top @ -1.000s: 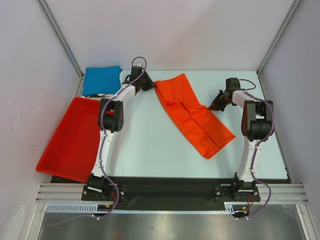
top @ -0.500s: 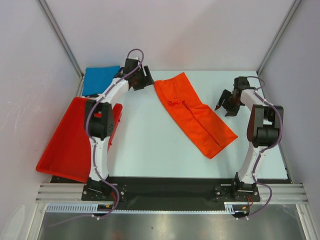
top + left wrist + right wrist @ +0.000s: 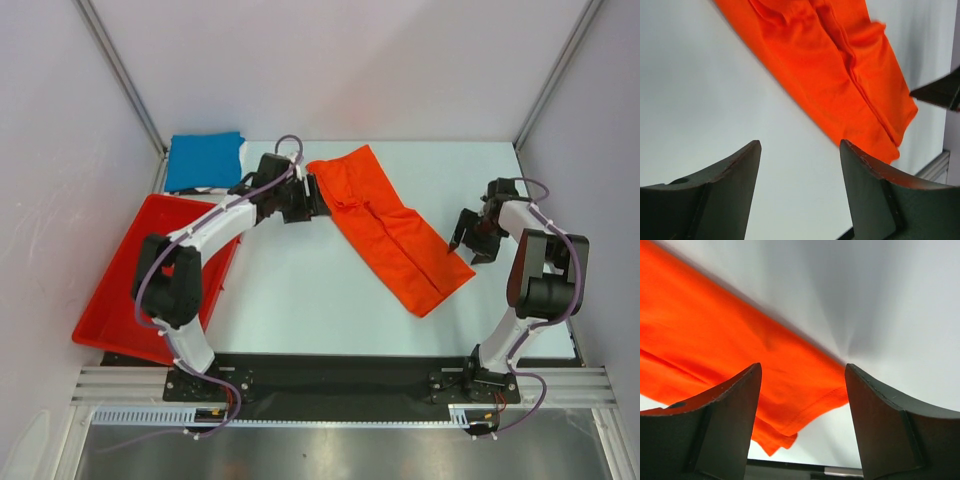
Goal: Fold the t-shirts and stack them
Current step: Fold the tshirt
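An orange t-shirt [image 3: 390, 230], folded into a long strip, lies diagonally across the middle of the table. My left gripper [image 3: 316, 200] hovers open at the strip's far left edge, and in its wrist view the gripper [image 3: 800, 145] has only bare table between its fingers, with the orange t-shirt [image 3: 830, 65] ahead. My right gripper [image 3: 466, 245] stands open just right of the strip's near end. In its wrist view the gripper [image 3: 802, 367] frames the orange t-shirt's [image 3: 715, 340] hemmed corner without touching it. A folded blue t-shirt [image 3: 205, 160] rests at the back left.
A red bin [image 3: 140, 285] sits tilted along the table's left side, under the left arm. Grey walls close in the back and both sides. The black base rail [image 3: 340, 380] runs along the near edge.
Both grippers have opened and let go of the orange t-shirt. The left one swung nearer and to the right; the right one drew back toward the near right. The strip now lies flat.
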Motion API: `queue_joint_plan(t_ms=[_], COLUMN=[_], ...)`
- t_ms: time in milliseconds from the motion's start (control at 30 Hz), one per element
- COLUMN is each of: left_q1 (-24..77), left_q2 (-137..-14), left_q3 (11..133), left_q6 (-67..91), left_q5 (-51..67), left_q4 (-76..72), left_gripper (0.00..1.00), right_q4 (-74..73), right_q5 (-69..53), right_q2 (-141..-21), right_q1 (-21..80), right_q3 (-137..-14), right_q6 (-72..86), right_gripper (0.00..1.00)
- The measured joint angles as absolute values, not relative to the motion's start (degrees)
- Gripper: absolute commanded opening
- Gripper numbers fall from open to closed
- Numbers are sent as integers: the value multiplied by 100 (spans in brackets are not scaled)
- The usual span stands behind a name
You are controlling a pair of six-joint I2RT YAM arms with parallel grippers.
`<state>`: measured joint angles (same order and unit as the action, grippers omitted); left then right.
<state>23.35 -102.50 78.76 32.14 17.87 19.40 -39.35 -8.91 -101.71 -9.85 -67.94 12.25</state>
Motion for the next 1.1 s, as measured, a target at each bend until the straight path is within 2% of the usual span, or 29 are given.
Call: queue_joint_plan(t_ms=[100,167,200,233,267,433,467,533,567,667,867,1000,1100], left_q1=[2698,3002,3122,3269,3417,3863,3874,3889,3892,3944,4401,4799,5096], left_q2=[-9813,-9424,-9275,-9070,-8877,-8114,-8007,-7824,-7732,-7546,-7684,-8298,-8858], left_q3=[7413,7061,6930,6746,6578,5937,5839,5666,5579,5349,5105,5100,5048], left_q6=[3159,3153,3159,3179,3214,3483,3546,3664,3732,3918,4392,4923,5450], left_q5=[1813,1813,1817,1811,1776,1667,1619,1527,1509,1459,1452,1575,1627], left_q4=[2056,2211,2265,2287,2320,2447,2451,2451,2453,2421,2161,1597,1188], left_gripper=[67,66,66,66,66,66,66,66,66,65,64,59,60], right_q4=[-4010,-4075,-4082,-4084,-4056,-4058,-4051,-4040,-4021,-3896,-3415,-3356,-3378], right_q5=[-801,-762,-749,-749,-742,-768,-790,-880,-950,-1157,-1498,-1712,-1852], right_q2=[-10167,-10165,-10154,-10138,-10092,-9874,-9845,-9835,-9835,-9813,-9135,-8281,-7529], right_q1=[-1066,-1170,-1229,-1275,-1319,-1376,-1374,-1372,-1369,-1354,-1129,-913,-849], right_q3=[-6650,-6593,-6532,-6497,-6403,-6042,-6005,-5994,-5992,-5902,-4956,-4060,-3461], right_q6=[1105,1037,1024,1020,1026,1059,1076,1133,1184,1341,1935,2484,2921], right_gripper=[70,64,57,57,51,35,26,17,9,0,0,0,2])
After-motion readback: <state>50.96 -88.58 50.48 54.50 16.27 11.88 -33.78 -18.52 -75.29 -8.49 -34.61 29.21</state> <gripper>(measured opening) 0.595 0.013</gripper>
